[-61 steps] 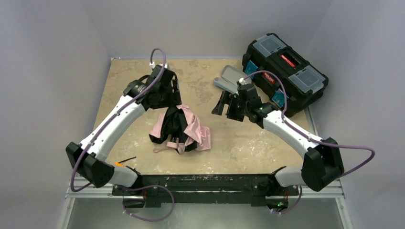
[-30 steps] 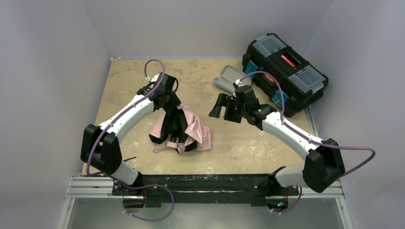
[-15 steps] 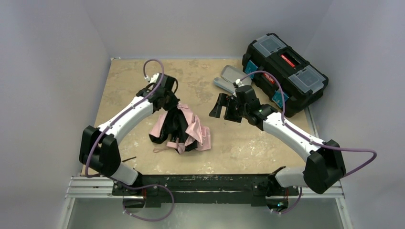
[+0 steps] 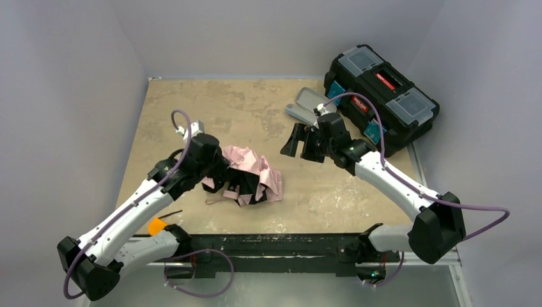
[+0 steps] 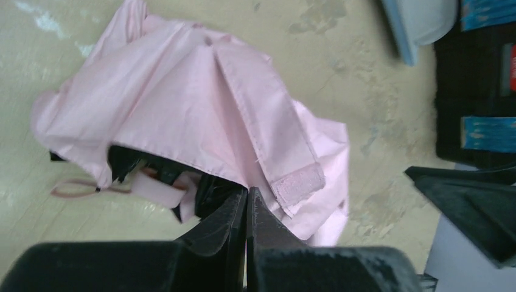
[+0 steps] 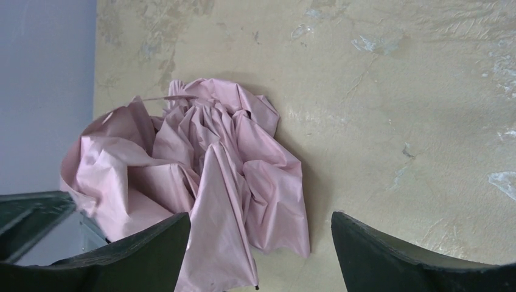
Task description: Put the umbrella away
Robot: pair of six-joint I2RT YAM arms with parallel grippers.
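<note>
The umbrella [image 4: 250,174] lies crumpled near the table's middle, pale pink canopy over black lining. A thin pink strap loop trails toward the near left. My left gripper [image 4: 219,171] sits at the umbrella's left edge. In the left wrist view its jaws [image 5: 246,191] are pressed together at the hem of the pink fabric [image 5: 201,103], next to a velcro tab. My right gripper [image 4: 300,146] hovers to the right of the umbrella, apart from it. Its jaws [image 6: 258,222] stand wide open, nothing between them.
A black toolbox [image 4: 383,96] with clear lid compartments stands at the back right. A grey oval case [image 4: 307,105] lies open just left of it, behind my right gripper. Grey walls close in the table on three sides. A small orange piece [image 4: 155,225] sits by the left base.
My left gripper closed at the umbrella's top, then swung toward the near left. The canopy came with it and now lies flatter and spread leftward. The right arm barely moved.
</note>
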